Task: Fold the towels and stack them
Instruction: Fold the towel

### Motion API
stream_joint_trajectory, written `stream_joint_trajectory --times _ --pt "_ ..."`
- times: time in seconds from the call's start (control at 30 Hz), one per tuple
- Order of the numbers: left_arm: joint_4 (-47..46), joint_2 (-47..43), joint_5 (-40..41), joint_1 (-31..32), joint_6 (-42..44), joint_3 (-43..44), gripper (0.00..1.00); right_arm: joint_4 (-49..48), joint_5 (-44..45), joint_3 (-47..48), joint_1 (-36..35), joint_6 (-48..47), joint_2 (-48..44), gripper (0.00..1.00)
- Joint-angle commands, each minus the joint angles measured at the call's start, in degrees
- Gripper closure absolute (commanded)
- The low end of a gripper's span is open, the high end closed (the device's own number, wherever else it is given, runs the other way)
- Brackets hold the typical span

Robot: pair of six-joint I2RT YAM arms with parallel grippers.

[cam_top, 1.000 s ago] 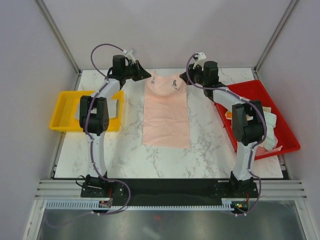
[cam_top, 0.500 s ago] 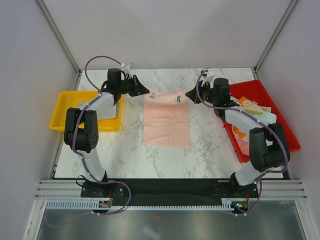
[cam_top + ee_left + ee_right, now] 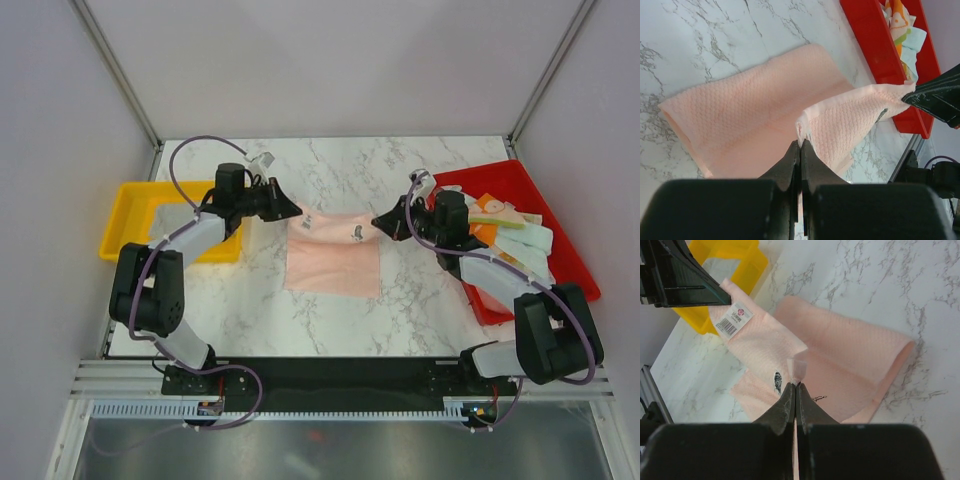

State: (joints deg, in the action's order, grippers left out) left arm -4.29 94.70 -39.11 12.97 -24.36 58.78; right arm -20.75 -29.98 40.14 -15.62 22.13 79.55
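A pale pink towel [image 3: 332, 262] lies in the middle of the marble table, its far edge lifted and drawn toward the near edge. My left gripper [image 3: 298, 213] is shut on the lifted left corner [image 3: 801, 131]. My right gripper [image 3: 377, 221] is shut on the lifted right corner [image 3: 796, 369]. The raised edge sags between them, and a white barcode tag [image 3: 734, 320] shows on it. The lower layer of the pink towel [image 3: 740, 120] rests flat on the marble. More towels, orange print, mint and white [image 3: 515, 235], sit piled in the red tray [image 3: 470, 181].
A yellow bin [image 3: 137, 193] stands at the table's left edge, close behind my left arm. The red tray takes up the right side under my right arm. White walls and metal frame posts [image 3: 115, 68] enclose the table.
Both grippers have carried the towel's far edge toward the near side, over the lower layer. Both arms have folded back with it.
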Motion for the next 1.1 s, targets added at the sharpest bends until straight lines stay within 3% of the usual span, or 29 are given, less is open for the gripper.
stream_joint_trajectory --times 0.0,0.6,0.8,0.9,0.93,0.97,1.07 --pt "-2.83 -3.46 1.58 0.47 0.19 -1.91 0.98 -3.86 -1.14 -2.43 -1.86 2.48 -2.64 1.0" --pt "0.78 -8.56 7.81 4.42 1.25 -9.56 0.98 -2.71 2.21 -11.66 -5.04 2.65 -8.53 1.0" --pt "2.36 -10.58 14.48 6.18 0.8 -12.55 0.89 -4.2 1.41 -16.22 -5.65 4.41 -9.94 0.97" --pt "2.89 -11.99 18.88 7.06 -0.24 -14.65 0.74 -5.35 1.59 -18.16 -6.44 5.9 -9.24 0.89" --pt "2.54 -12.95 19.51 7.33 -0.6 -15.27 0.61 -5.52 1.41 -18.43 -6.7 6.43 -9.06 0.87" --pt "2.36 -13.3 20.12 7.5 -1.04 -15.71 0.56 -5.44 1.67 -18.78 -7.06 6.78 -9.23 0.85" --pt "3.06 -16.11 21.62 8.65 -1.39 -16.86 0.51 -3.78 2.55 -19.84 -7.41 7.75 -11.6 0.74"
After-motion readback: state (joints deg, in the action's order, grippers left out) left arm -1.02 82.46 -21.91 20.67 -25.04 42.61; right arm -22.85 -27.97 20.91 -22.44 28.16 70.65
